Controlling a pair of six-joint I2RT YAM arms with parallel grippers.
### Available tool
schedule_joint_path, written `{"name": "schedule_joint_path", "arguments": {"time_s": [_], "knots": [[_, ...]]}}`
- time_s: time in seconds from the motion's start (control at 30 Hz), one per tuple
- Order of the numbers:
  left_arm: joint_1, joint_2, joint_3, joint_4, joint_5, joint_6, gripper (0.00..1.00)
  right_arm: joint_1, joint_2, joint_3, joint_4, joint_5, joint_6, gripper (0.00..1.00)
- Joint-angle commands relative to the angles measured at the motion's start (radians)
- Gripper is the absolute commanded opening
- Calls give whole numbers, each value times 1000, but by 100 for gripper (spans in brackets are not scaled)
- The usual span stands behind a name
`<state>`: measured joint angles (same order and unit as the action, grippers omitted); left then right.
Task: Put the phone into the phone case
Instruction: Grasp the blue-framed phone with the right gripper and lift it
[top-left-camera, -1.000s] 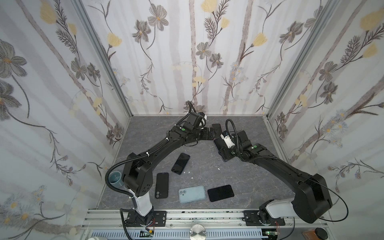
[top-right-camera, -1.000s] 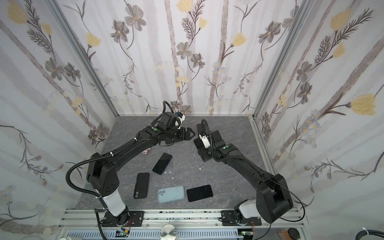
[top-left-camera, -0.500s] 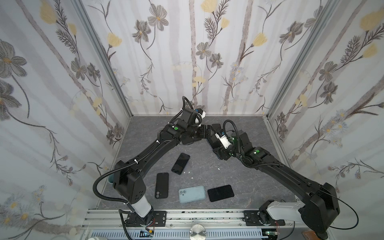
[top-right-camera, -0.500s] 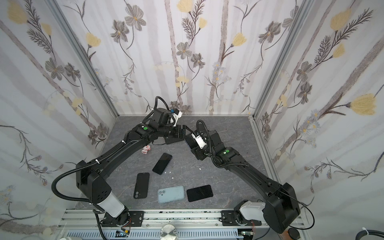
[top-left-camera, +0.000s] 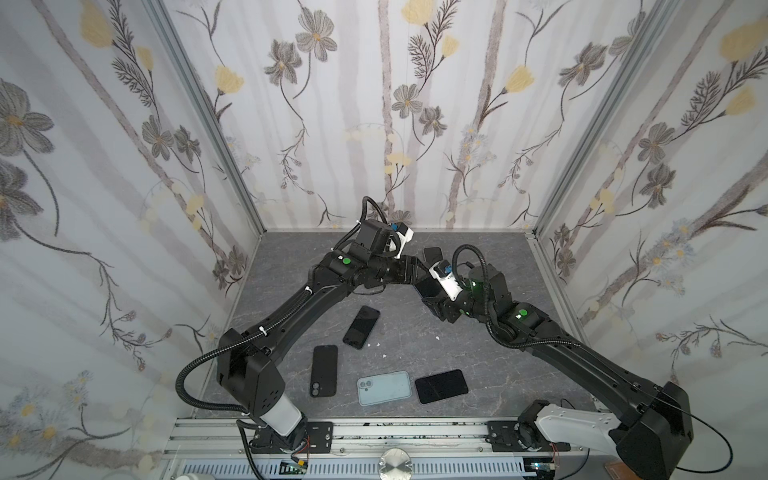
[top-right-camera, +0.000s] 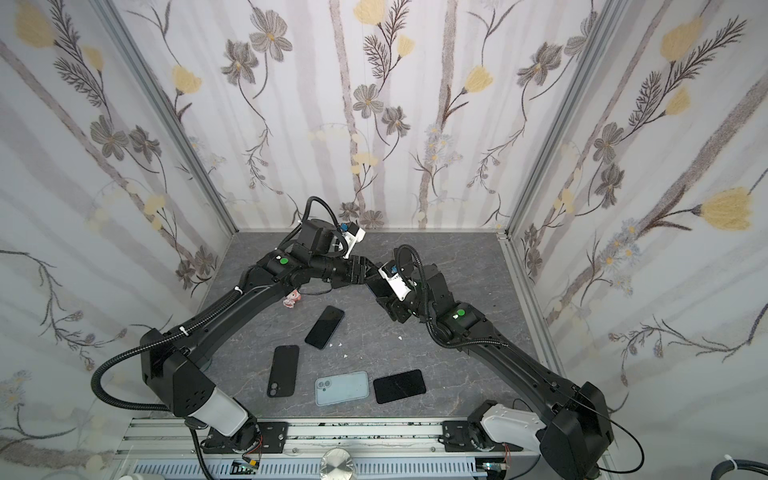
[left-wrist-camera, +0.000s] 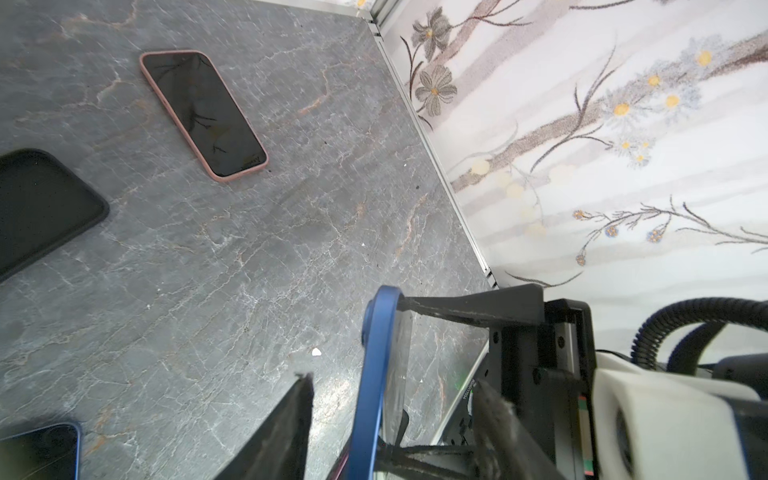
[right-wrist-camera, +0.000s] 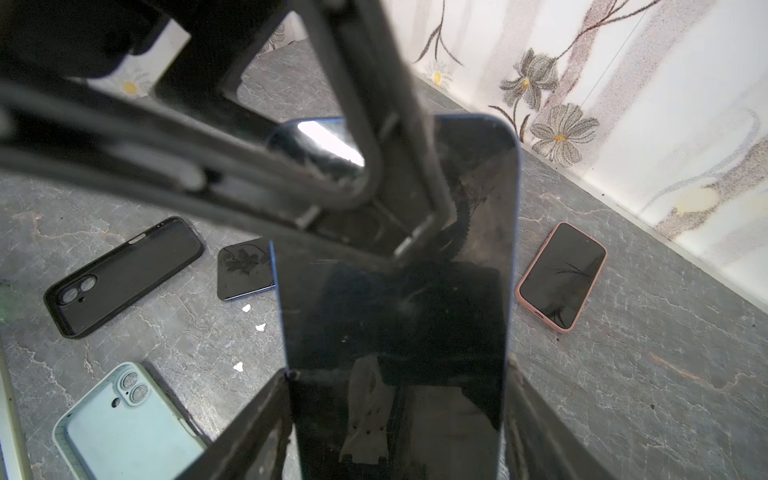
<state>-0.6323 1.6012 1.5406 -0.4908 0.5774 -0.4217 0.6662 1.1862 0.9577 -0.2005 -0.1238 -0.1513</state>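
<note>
**Phone (right-wrist-camera: 395, 291) held in mid-air between the two arms, above the upper centre of the desk (top-left-camera: 415, 324)**

The right jaws pinch it across its width near one end, at the bottom of the right wrist view. Its long axis runs straight out from them toward the top of that frame. The left jaws are spread and straddle the far end across its thickness (in the left wrist view the blue edge (left-wrist-camera: 376, 374) stands between the fingers (left-wrist-camera: 291, 424) with a gap on each side). The left arm looks placed to share the hold. The black case (top-left-camera: 324, 370), which looks empty, lies flat at lower centre in both top views, well apart.
</note>
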Motion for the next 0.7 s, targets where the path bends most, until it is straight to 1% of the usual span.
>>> {"name": "schedule_joint_path", "arguments": {"time_s": [0.0, 0.17, 0.2, 0.27, 0.37, 0.5, 0.57, 0.67], "knots": [[1, -8, -6, 6, 44, 11, 49, 11, -10, 13, 52, 7, -21, 52], [1, -12, -20, 14, 47, 8, 42, 27, -4, 9, 52, 21, -19, 52], [1, -11, -20, 13, 47, 9, 38, 31, -4, 7, 52, 23, -19, 52], [1, -9, -20, 10, 43, 12, 36, 35, -2, 7, 52, 27, -21, 52], [1, -16, -22, 13, 17, 17, 33, 39, -2, 9, 51, 38, -27, 51], [5, -17, -19, 0, -8, 26, 27, 40, 0, 13, 50, 57, -36, 50], [5, -13, -16, -4, -7, 29, 22, 41, 1, 13, 51, 55, -38, 50], [6, -12, -17, -5, -7, 31, 12, 42, 0, 12, 53, 55, -40, 50]]}}
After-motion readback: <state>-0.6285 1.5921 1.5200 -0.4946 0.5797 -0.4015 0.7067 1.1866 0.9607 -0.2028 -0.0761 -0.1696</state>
